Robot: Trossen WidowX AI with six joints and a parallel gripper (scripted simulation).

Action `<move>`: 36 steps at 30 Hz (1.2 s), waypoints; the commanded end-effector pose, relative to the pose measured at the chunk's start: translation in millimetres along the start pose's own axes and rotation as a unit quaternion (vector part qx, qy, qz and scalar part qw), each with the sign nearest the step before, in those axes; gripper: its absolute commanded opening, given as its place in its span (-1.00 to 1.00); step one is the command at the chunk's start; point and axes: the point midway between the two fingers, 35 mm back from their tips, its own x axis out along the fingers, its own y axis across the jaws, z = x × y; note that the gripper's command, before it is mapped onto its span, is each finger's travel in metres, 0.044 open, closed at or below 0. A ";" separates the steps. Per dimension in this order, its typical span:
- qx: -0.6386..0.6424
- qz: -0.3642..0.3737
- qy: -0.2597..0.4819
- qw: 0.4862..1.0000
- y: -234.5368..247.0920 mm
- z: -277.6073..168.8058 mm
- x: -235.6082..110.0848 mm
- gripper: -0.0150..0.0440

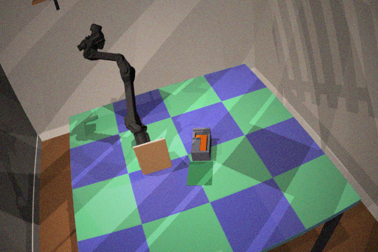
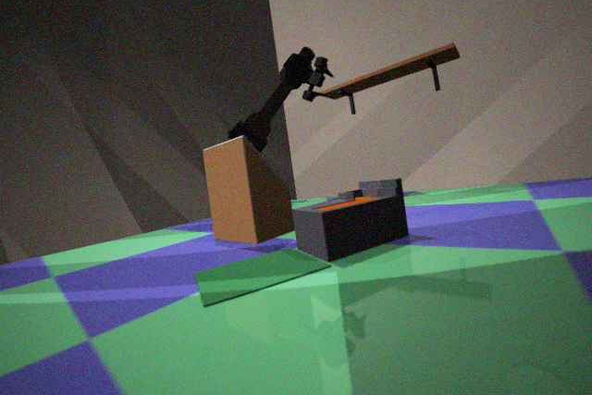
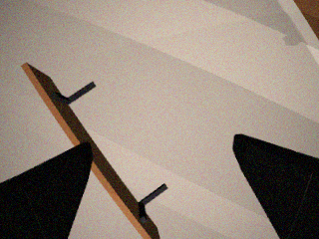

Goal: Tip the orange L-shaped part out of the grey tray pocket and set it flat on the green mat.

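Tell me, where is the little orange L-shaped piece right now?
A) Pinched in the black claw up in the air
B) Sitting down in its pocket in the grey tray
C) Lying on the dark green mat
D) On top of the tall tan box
B: the orange L-shaped part lies sunk in the grey tray, while the open gripper is raised far off near the wall shelf and the dark green mat is bare.

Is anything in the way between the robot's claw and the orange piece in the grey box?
Nothing visible blocks it. The gripper is open and raised high, pointing at the wall shelf. The orange part lies uncovered in the grey tray; the tan box stands beside it.
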 end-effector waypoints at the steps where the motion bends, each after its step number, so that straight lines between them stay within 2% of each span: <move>1: -0.003 0.001 0.000 1.000 -0.3 -0.1 0.5 0.78; 5: -0.055 0.023 -0.001 0.998 -6.2 0.4 9.8 0.42; 8: -0.156 0.052 -0.007 0.986 -19.8 4.1 26.6 0.15; 9: -0.182 0.062 -0.014 0.981 -23.5 8.7 33.4 0.12; 15: -0.295 0.091 -0.050 0.950 -35.2 42.1 69.8 0.12; 18: -0.392 0.084 -0.055 0.915 -51.5 56.0 87.4 0.12; 21: -0.416 0.085 -0.063 0.903 -54.7 67.1 96.2 0.12; 24: -0.484 0.075 -0.066 0.870 -69.6 85.0 114.7 0.12; 31: -0.667 -0.002 -0.077 0.741 -106.7 178.9 165.8 0.12; 36: -0.718 -0.072 -0.113 0.683 -115.2 262.9 181.9 0.12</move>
